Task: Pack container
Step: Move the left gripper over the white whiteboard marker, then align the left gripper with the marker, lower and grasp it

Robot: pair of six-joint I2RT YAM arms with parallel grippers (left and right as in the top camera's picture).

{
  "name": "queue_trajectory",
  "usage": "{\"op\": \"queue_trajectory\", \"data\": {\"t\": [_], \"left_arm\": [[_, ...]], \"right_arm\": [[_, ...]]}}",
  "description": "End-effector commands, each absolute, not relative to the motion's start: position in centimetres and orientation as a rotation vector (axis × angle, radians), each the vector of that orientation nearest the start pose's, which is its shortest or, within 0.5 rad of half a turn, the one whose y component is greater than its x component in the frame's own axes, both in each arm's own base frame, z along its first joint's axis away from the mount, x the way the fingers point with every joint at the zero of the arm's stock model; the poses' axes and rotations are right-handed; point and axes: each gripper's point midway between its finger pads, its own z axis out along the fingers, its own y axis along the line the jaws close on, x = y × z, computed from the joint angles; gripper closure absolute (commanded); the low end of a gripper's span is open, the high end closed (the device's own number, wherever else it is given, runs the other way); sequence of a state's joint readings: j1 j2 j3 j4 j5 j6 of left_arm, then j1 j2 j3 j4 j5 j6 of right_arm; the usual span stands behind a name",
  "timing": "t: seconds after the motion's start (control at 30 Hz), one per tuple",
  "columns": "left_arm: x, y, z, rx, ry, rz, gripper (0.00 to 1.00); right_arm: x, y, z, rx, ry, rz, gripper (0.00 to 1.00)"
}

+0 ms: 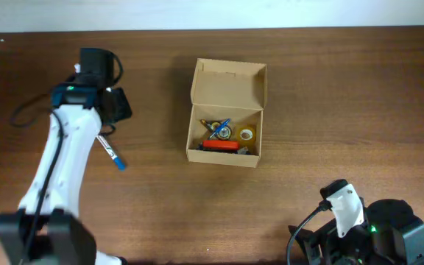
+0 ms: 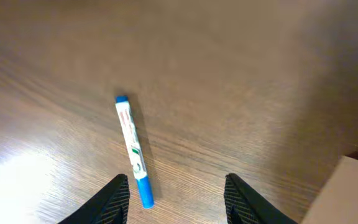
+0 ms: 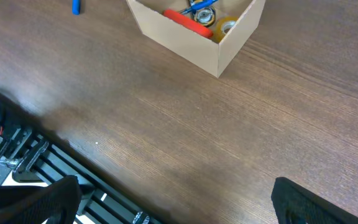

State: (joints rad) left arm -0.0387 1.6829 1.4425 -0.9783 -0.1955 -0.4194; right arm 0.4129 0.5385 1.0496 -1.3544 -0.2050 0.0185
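The container (image 1: 227,82), a tan cardboard box with its flap lid standing open at the back, sits mid-table. Inside lie a red marker (image 1: 220,146), a blue pen, and tape rolls (image 1: 246,135). It also shows in the right wrist view (image 3: 229,43). A white marker with blue caps (image 1: 111,152) lies on the table left of the box. My left gripper (image 2: 176,199) is open above it, and the marker (image 2: 132,149) lies just inside the left finger. My right gripper (image 3: 179,199) is open and empty at the front right table edge.
A corner of the box shows at the lower right of the left wrist view (image 2: 353,193). The left arm's base (image 1: 46,235) is at the front left, the right arm's base (image 1: 366,232) at the front right. A black rail (image 3: 36,155) runs below the table's front edge.
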Motion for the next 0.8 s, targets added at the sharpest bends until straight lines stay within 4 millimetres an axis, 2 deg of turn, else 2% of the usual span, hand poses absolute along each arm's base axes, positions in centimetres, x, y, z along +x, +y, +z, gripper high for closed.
{"op": "queue_trajectory", "data": {"t": [0.0,0.17,0.3,0.57,0.77], "left_arm": [[38.5,2.5,11.6,-0.739,2.715,0.186,0.52],[38.0,2.5,8.0,-0.756,2.744,0.186,0.52],[37.2,2.9,6.1,-0.788,2.758,0.146,0.52],[36.5,2.7,3.7,-0.788,2.744,0.089,0.52],[35.2,2.8,3.6,-0.794,2.727,0.075,0.52]], "right_arm": [[11.3,8.9,24.2,-0.581,2.360,0.452,0.01],[11.3,8.9,24.2,-0.581,2.360,0.452,0.01],[11.3,8.9,24.2,-0.581,2.360,0.452,0.01],[11.3,8.9,24.2,-0.581,2.360,0.452,0.01],[11.3,8.9,24.2,-0.581,2.360,0.452,0.01]]}}
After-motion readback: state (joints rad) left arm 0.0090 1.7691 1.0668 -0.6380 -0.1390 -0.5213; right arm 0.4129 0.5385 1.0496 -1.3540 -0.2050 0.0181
